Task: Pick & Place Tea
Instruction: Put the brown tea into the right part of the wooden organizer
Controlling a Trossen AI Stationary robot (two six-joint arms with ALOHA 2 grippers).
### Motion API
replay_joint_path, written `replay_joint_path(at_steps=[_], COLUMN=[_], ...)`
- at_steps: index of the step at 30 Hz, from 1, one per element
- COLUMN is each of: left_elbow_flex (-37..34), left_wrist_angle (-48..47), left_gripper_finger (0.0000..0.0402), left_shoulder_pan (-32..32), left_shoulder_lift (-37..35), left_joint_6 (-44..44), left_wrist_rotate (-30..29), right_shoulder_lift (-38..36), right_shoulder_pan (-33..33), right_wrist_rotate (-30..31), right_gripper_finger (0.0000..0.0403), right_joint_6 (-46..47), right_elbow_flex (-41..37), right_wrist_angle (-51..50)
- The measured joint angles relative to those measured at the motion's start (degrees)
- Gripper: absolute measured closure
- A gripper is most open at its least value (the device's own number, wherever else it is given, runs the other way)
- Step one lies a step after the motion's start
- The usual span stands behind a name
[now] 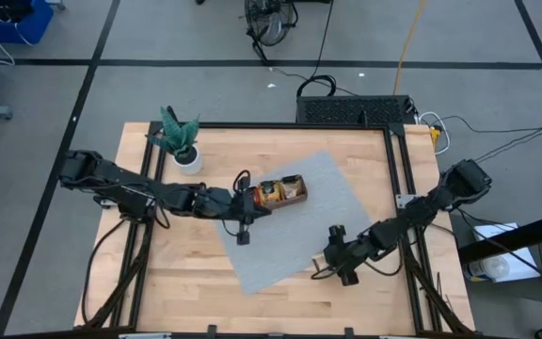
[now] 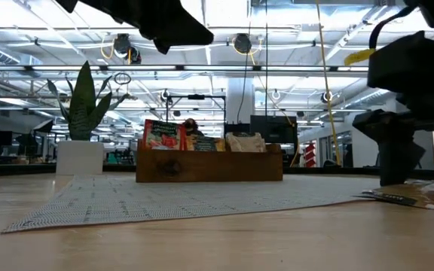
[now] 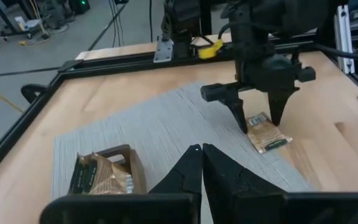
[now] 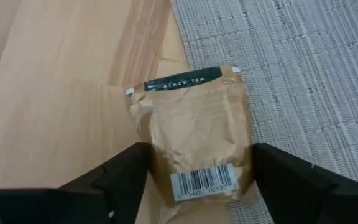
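Brown tea sachet (image 4: 194, 140) is lying between the right gripper's (image 3: 258, 121) wide jaws; left gripper (image 3: 202, 163) idling pinched shut; sachet risks sliding off the mat (image 1: 280, 247) edge.

We count two dark arms over one wooden worktop (image 1: 186, 282), each ending in one hand: the left hand (image 1: 244, 234) and the right hand (image 1: 332, 252). One grey woven mat (image 1: 280, 250) lies on the worktop. On it stands one brown wooden tray (image 2: 209, 167); the sachets packed inside it overlap, so we cannot count them exactly, though we make out at least one red one (image 2: 164, 135). One brown sachet (image 4: 194, 146) lies loose at the mat's edge. We see one potted plant (image 1: 181, 139) in one white pot.
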Motion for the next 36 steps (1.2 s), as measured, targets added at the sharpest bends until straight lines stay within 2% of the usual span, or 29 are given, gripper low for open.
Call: replay_joint_path(at_steps=[7, 14, 17, 20, 23, 27, 33, 36], left_elbow_flex=[0.00, 0.00, 0.00, 0.02, 0.04, 0.04, 0.04, 0.04], left_wrist_angle=[-0.63, -1.06, -1.09, -1.11, -1.15, -1.24, -1.24, -1.24], left_gripper_finger=[0.0380, 0.0380, 0.0380, 0.0380, 0.0380, 0.0380, 0.0380, 0.0380], left_shoulder_pan=[0.06, 0.06, 0.06, 0.06, 0.06, 0.06, 0.06, 0.06], left_shoulder_lift=[0.00, 0.00, 0.00, 0.00, 0.00, 0.00, 0.00, 0.00], left_joint_6=[0.01, 0.02, 0.02, 0.02, 0.02, 0.02, 0.02, 0.02], left_wrist_rotate=[-0.01, 0.00, 0.00, 0.00, 0.00, 0.00, 0.00, 0.00], right_shoulder_lift=[-0.85, -8.61, -11.97, -14.19, -14.71, -12.87, -6.01, -2.38], right_shoulder_pan=[0.04, 0.89, 0.90, 0.90, 0.43, -2.56, -12.89, -17.85], right_wrist_rotate=[-1.94, -3.77, -2.84, 1.92, 10.46, 21.00, 23.30, 23.30], right_gripper_finger=[0.0217, 0.0334, 0.0365, 0.0366, 0.0359, 0.0347, 0.0370, 0.0370], right_joint_6=[-0.01, -1.22, -3.32, -7.94, -13.98, -20.90, -25.49, -25.88], right_elbow_flex=[-0.13, -0.54, -0.42, -0.48, -0.44, -2.12, -7.32, -8.52], right_wrist_angle=[-2.78, -2.88, -1.87, 2.17, 8.24, 22.16, 40.51, 45.07])
